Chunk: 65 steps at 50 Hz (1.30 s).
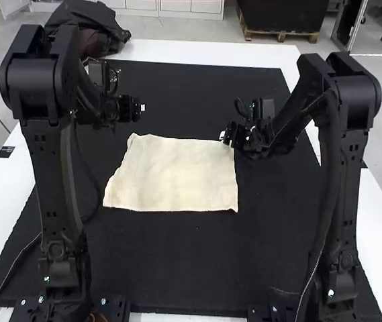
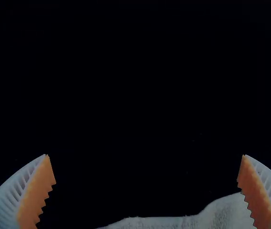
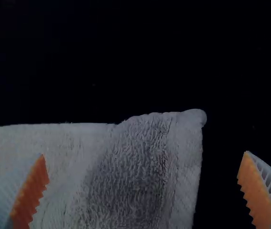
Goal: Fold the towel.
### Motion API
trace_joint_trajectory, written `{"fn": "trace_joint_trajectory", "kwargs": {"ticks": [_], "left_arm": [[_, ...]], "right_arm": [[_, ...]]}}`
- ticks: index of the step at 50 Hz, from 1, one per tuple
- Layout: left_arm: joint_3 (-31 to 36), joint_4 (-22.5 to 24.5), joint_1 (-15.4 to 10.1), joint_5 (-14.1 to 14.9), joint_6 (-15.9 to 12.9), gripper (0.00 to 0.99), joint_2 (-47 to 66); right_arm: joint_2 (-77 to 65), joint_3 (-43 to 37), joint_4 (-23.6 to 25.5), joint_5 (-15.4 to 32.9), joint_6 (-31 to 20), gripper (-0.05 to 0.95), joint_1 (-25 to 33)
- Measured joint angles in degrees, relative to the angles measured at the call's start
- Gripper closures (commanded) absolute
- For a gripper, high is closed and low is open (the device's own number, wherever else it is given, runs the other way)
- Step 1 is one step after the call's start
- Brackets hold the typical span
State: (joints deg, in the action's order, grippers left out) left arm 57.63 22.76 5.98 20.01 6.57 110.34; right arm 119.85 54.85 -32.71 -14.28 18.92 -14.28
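Black mat [image 1: 197,268] on a white bench [image 1: 3,194]: towel [image 1: 177,176] spread out mid-mat, folding apparently unstarted.
Left end effector [image 1: 141,107] and right end effector [image 1: 224,137], near its far corners, are parted and empty; all the folding likely remains.
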Motion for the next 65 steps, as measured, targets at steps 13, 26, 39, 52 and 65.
{"fn": "trace_joint_trajectory", "kwargs": {"ticks": [13, 26, 39, 52, 65], "left_arm": [[0.0, 0.0, 0.0, 0.5, 0.2, 0.097, 0.0], [0.0, 0.0, 0.0, 1.1, 0.4, 0.098, 0.0], [-0.5, 0.6, 0.0, 1.8, 0.4, 0.097, 0.0], [-1.1, 1.0, 0.0, 2.4, 0.4, 0.098, 0.0], [-2.9, 1.8, 0.6, 3.6, 0.8, 0.098, 1.4]], "right_arm": [[0.6, 0.9, -0.1, 0.0, 0.5, -0.01, -1.1], [1.2, 1.5, 0.0, 0.1, 1.1, 0.1, -1.1], [2.5, 2.0, 0.1, 0.5, 2.5, 0.51, -2.0], [3.0, 2.6, 1.8, 0.1, 3.6, 0.78, -2.3], [3.1, 2.6, 2.4, -1.0, 4.4, 0.91, -2.5]]}}
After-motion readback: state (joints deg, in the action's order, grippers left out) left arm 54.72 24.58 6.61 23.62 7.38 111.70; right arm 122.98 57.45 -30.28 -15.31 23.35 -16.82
